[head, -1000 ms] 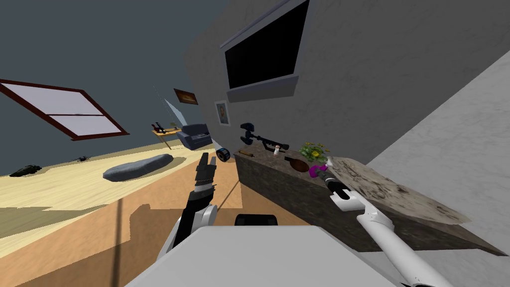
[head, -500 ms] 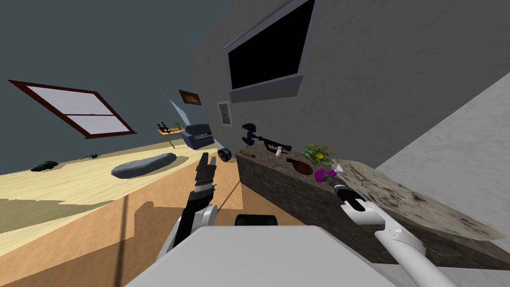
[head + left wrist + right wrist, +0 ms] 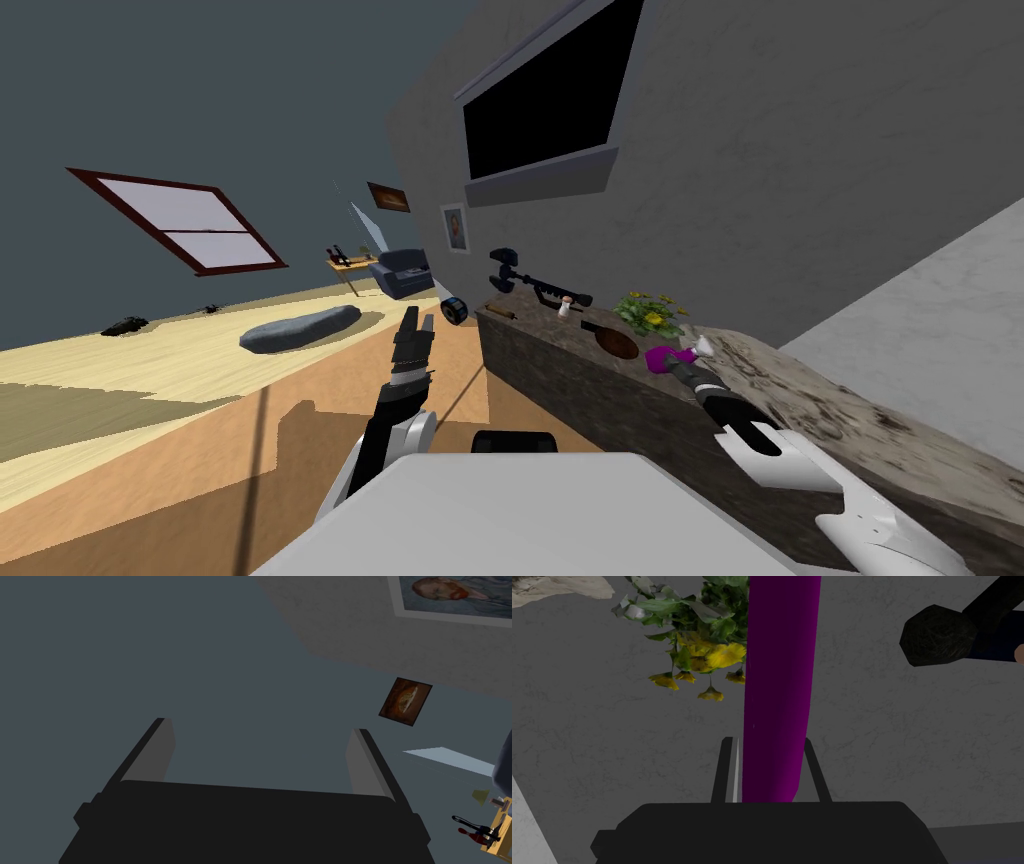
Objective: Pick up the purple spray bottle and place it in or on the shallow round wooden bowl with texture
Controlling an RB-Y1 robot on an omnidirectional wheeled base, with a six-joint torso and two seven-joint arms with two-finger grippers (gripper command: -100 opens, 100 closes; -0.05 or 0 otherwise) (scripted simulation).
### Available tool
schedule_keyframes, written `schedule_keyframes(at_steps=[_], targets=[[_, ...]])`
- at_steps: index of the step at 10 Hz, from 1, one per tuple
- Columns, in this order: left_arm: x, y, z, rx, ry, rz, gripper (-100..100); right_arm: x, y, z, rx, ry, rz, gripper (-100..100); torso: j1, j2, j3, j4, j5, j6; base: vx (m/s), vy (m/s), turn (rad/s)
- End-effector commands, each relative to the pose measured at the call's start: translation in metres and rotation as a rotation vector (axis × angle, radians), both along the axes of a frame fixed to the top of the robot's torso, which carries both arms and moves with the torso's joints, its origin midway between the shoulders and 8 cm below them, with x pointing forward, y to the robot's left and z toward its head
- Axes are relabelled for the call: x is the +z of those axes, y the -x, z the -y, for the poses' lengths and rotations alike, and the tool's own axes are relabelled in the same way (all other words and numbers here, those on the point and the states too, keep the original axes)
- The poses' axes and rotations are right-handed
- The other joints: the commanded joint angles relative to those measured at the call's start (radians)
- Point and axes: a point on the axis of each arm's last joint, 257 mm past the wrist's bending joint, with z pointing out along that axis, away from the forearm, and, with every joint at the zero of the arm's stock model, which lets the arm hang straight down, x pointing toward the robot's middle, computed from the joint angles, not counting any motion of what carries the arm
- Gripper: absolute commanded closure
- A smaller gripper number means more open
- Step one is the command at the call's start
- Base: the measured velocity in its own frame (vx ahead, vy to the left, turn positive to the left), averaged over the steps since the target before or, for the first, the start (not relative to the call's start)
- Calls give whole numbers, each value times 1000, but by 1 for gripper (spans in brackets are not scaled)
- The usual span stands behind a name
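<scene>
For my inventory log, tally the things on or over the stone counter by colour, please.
Purple: 1, spray bottle in right gripper
Brown: 2, bowl and small stick
Black: 1, long object
White: 1, small item
Green-yellow: 1, flowering plant
Total: 6

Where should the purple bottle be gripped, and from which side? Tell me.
Grip the purple bottle by its straight, smooth body, side-on across its width, clear of the white spray head. The right hand is shut on it that way, fingers flat on both sides.
</scene>
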Motion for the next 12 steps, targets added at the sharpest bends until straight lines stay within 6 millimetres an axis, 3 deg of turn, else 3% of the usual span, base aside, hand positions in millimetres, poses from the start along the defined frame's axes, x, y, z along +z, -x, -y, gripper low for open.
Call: schedule_keyframes(at_steps=[1,2,5,6,9,10,11,12], targets=[[0,0,0,0,0,0,0,-12,18,3,-10,2,-33,100,0,0,0,0,0,0,8,3,-21],[0,0,0,0,0,0,0,16,25,12,-20,18,11,100,-1,2,1,0,0,1,45,18,173],[0,0,0,0,0,0,0,5,53,13,-25,27,-40,100,0,0,0,0,1,-1,44,3,27],[0,0,0,0,0,0,0,33,60,20,-35,46,1,100,0,2,1,0,0,0,55,18,130],[0,0,0,0,0,0,0,24,86,18,-34,56,-50,100,1,-1,0,0,1,-2,46,4,45],[0,0,0,0,0,0,0,28,79,17,-30,56,-36,100,0,2,1,0,0,-1,-2,1,-12],[0,0,0,0,0,0,0,27,80,17,-31,56,-39,0,0,2,2,1,0,-2,0,0,0],[0,0,0,0,0,0,0,24,94,24,-43,81,-82,100,0,3,2,1,0,-2,-18,117,78]])
